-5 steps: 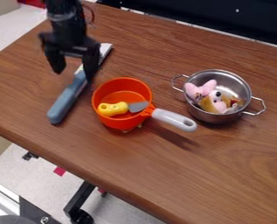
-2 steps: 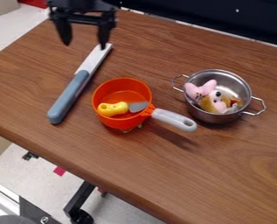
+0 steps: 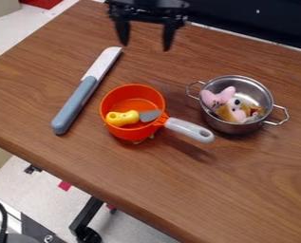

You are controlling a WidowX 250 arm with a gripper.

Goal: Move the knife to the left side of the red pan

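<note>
A: Top of the frame, left of centre, and there's the black gripper point(image 3: 145, 46), fingers spread wide with a clear gap between them!

B: Wide open, nothing held! And the knife point(image 3: 74, 105)?

A: Left half of the frame, lying on the wooden table point(image 3: 210, 190), and what a slant! Grey-blue handle down to the lower left, silver blade point(image 3: 103, 64) climbing to the upper right.

B: And look where that puts it: to the left of the red pan point(image 3: 123, 131), close by but not touching!

A: The pan sits just left of the middle, its pale handle point(image 3: 189, 130) pointing to the lower right. Inside, a yellow-handled toy tool point(image 3: 123, 118) with a grey blade turned to the right!

B: Over to the right side of the frame, the steel pot point(image 3: 221, 125), a loop handle at either side, and soft toys point(image 3: 217, 97) in there, pink and brown!

A: Pot and pan well apart on the wood, a dark surface point(image 3: 260, 21) along the upper right, and a red object point(image 3: 43, 3) up in the top left corner area!
</note>
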